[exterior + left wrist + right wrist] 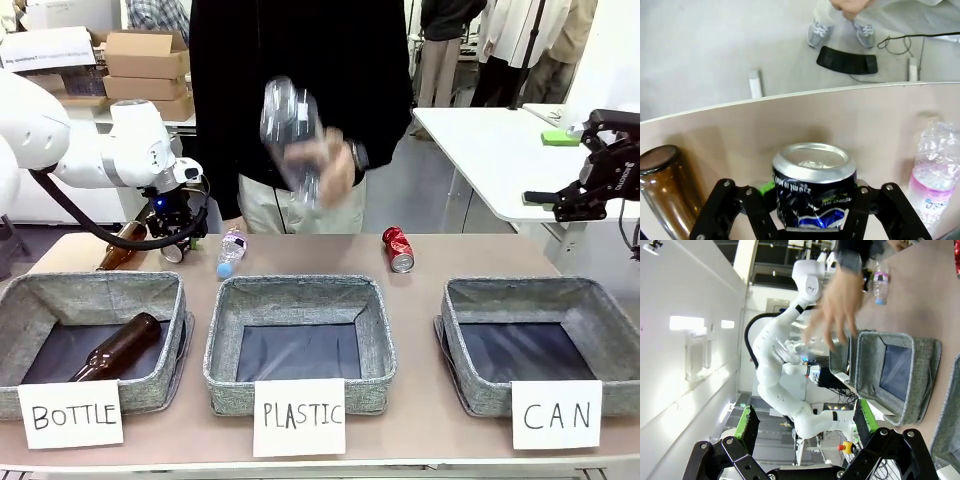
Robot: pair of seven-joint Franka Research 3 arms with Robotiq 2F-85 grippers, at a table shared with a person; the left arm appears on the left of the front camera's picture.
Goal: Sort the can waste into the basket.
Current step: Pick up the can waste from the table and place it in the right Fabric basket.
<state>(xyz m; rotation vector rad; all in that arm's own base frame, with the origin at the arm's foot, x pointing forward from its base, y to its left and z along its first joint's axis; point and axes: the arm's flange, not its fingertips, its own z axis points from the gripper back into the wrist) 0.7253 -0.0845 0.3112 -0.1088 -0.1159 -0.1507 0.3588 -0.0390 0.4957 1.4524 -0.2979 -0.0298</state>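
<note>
The dark can (814, 192) is thin sheet metal, dented, and probably empty. I judge it light, easy to crush further and smooth enough to slip. The hold therefore belongs low on the side wall, across its width, with modest pressure and never on the rim. The left fingers (767, 189) sit that way, one on each side of the can's lower body. The pads seem pressed to the wall, and the can lies on its side between them with its silver top showing. A brown bottle (660, 185) lies just outside one finger and a small plastic bottle (935, 170) just outside the other, both apart from the can. The left arm bends down over the bench (470, 255) with its wrist pointing at the surface. The red can (398, 249) rests well away from these fingers, nearer the right fingers (747, 422). Those are spread wide and hold nothing, raised off the bench beyond the CAN basket (470, 380). That basket is far from the held can, so carrying it there needs a grip that won't loosen.
</note>
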